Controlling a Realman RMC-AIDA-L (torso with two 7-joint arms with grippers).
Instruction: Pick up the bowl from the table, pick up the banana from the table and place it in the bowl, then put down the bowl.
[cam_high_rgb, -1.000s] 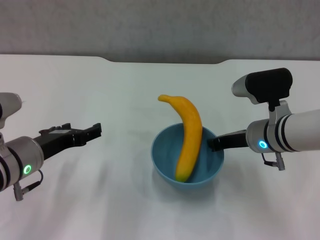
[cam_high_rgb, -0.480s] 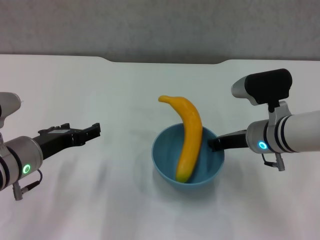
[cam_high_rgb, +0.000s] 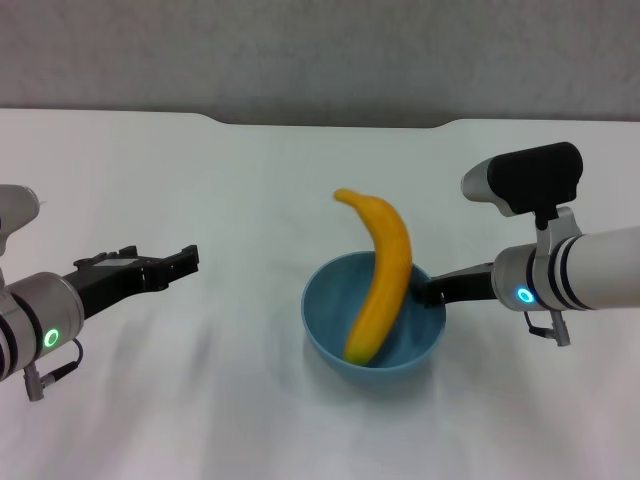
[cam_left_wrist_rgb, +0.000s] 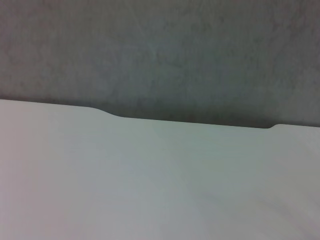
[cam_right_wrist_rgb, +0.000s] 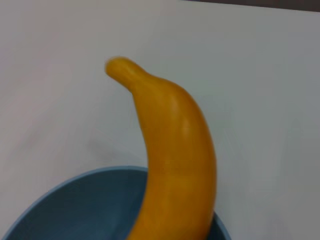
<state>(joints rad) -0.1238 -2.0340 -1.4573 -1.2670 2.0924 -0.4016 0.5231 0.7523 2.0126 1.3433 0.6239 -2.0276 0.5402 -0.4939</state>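
Light-blue bowl (cam_high_rgb: 375, 321), gripped at its rim by the right gripper (cam_high_rgb: 432, 291), has shifted slightly; the banana (cam_high_rgb: 379, 275) inside (stem overhanging) has tipped rightward. Placement looks done; setting down remains. Left gripper (cam_high_rgb: 186, 258) hovers apart, fingers open.

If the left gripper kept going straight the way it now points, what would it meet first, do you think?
Probably the table top: the left gripper, hovering over the table, points down toward it at a slant, with neither the bowl nor the banana in its wrist view.
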